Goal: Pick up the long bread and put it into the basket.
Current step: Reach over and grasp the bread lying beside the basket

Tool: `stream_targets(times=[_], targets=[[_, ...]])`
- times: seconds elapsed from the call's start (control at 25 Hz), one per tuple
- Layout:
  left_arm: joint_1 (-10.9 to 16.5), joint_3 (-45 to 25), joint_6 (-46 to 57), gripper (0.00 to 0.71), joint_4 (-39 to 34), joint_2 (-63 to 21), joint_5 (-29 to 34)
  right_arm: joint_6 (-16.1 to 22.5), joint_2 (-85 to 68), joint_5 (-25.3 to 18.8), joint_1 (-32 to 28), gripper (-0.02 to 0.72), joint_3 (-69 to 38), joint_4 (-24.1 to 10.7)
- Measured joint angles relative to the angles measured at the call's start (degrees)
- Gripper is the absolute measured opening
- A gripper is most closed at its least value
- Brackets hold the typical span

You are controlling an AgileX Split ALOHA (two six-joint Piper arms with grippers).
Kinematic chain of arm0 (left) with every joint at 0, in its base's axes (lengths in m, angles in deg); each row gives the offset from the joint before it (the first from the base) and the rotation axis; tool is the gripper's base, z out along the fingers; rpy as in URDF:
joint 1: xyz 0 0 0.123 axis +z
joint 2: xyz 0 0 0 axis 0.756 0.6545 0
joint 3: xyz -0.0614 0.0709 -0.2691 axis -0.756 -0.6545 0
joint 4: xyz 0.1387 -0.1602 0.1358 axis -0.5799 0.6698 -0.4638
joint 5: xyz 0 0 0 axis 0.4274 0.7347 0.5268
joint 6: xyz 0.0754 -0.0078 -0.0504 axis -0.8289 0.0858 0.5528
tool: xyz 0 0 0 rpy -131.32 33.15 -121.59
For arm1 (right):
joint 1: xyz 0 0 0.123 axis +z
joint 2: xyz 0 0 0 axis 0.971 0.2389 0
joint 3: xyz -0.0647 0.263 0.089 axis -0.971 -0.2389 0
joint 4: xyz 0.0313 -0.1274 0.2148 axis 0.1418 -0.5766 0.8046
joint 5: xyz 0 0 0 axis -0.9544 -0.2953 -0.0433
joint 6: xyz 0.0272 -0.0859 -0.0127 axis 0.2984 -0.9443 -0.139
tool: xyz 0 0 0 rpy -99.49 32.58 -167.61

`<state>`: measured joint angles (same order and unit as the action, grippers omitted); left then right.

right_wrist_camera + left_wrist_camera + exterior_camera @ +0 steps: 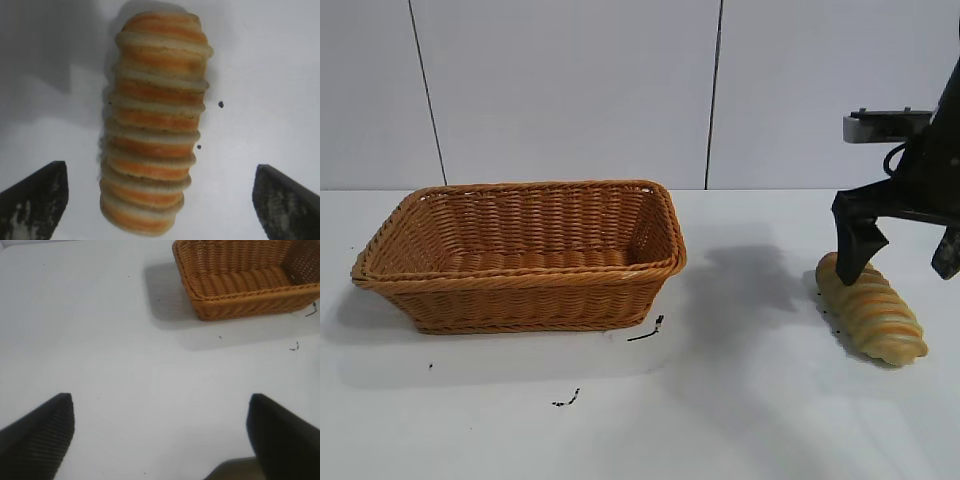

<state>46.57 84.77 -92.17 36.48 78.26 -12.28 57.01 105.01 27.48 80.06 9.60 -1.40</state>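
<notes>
The long bread [872,310], a tan-yellow twisted loaf with orange-brown grooves, lies on the white table at the right. My right gripper [900,262] hangs open just above its far end, one finger [855,250] down beside that end. In the right wrist view the long bread [155,125] lies lengthwise between my two spread fingers [35,197], touching neither. The orange-brown wicker basket [520,290] stands at the left of the middle and holds nothing. My left gripper [160,432] is open over bare table, outside the exterior view; the basket [240,302] shows farther off in its view.
Small dark scraps lie on the table in front of the basket [647,332] and nearer the front edge [566,400]. Dark specks [220,104] lie beside the loaf. A pale panelled wall stands behind the table.
</notes>
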Motion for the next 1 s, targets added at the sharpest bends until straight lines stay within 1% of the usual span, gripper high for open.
stream_targets(times=[0.16,0.44,0.48,0.52,0.56,0.64,0.72,0.8,0.84,0.88,1.0], targets=[[0.0,0.0,0.0,0.696,0.0,0.0,0.0,0.0,1.5,3.1,0.3,0.693,0.0,0.7],[0.0,0.0,0.0,0.696,0.0,0.0,0.0,0.0,2.6,3.0,0.3,0.692,0.0,0.7],[0.0,0.0,0.0,0.696,0.0,0.0,0.0,0.0,2.6,3.0,0.3,0.681,0.0,0.7],[0.0,0.0,0.0,0.696,0.0,0.0,0.0,0.0,2.6,2.9,0.3,0.652,0.0,0.7],[0.0,0.0,0.0,0.696,0.0,0.0,0.0,0.0,2.6,2.6,0.3,0.608,0.0,0.7],[0.0,0.0,0.0,0.696,0.0,0.0,0.0,0.3,2.6,2.2,0.3,0.490,0.0,0.8],[0.0,0.0,0.0,0.696,0.0,0.0,0.0,0.5,2.6,1.8,0.3,0.337,0.0,0.8],[0.0,0.0,0.0,0.696,0.0,0.0,0.0,0.6,2.6,1.6,0.4,0.229,0.0,0.8],[0.0,0.0,0.0,0.696,0.0,0.0,0.0,0.6,2.6,1.5,0.4,0.200,0.1,0.8],[0.0,0.0,0.0,0.696,0.0,0.0,0.0,0.6,2.5,1.3,0.4,0.187,0.1,0.8],[0.0,0.0,0.0,0.696,0.0,0.0,0.0,0.6,0.9,0.3,0.4,0.187,0.1,-0.4]])
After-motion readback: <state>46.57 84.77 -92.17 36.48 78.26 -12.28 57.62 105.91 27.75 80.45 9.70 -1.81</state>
